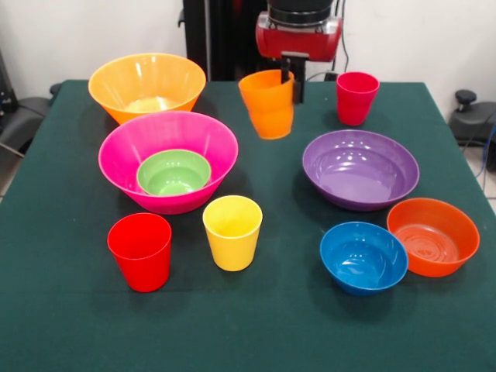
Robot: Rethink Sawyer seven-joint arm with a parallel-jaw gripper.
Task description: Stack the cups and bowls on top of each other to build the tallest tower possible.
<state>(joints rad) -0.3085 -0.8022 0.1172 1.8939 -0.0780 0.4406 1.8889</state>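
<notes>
Gripper point(288, 77) is gripping the rim of the small glossy orange plastic cup point(267, 105), tilted, lifted off the green desk point(256, 310). The tower's base, the big hot-pink plastic bowl point(124, 155), is cradling the small ribbed green bowl point(173, 172). Best to level the cup and centre it before releasing.

**Cups and bowls lying mostly unstacked**

The orange cup point(267, 103) is tilting against the gripper point(292, 77), with the crimson-pink cup point(356, 97) standing just beside. The green bowl point(173, 171) is nesting inside the hot-pink bowl point(124, 155). The orange-yellow bowl point(146, 84), purple bowl point(360, 168), blue bowl point(363, 256), medium orange bowl point(433, 235), red cup point(140, 251) and yellow cup point(232, 232) are sitting upright.
</notes>
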